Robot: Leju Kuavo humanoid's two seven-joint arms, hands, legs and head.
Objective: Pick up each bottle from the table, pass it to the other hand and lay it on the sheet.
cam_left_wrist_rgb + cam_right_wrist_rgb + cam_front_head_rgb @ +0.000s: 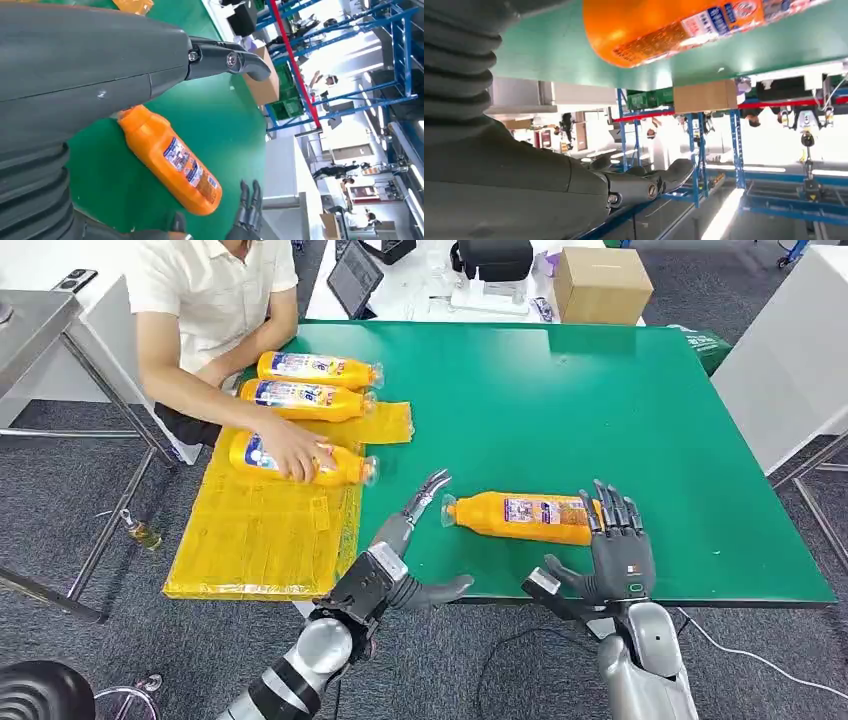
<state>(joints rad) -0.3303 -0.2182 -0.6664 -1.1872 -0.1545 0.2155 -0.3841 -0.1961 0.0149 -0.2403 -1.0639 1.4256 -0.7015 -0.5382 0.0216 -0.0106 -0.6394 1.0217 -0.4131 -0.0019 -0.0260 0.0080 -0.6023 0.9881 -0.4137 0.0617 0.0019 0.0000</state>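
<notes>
An orange bottle [522, 516] lies on its side on the green table [560, 400], cap toward my left hand. The left wrist view shows the same bottle [172, 160], and the right wrist view shows its base end [664, 27]. My right hand [613, 550] hovers open just right of the bottle's base, fingers spread upward. My left hand [400, 560] is open near the table's front edge, fingertips close to the cap without touching. Three more orange bottles [305, 400] lie on the yellow sheet [260, 530] at left; a person's hand [295, 455] rests on the nearest one.
A person in a white shirt [205, 290] sits at the table's left side. A cardboard box [600, 285], a tablet [355, 278] and a black bag stand on a white table behind. A metal table leg [110, 520] stands at left.
</notes>
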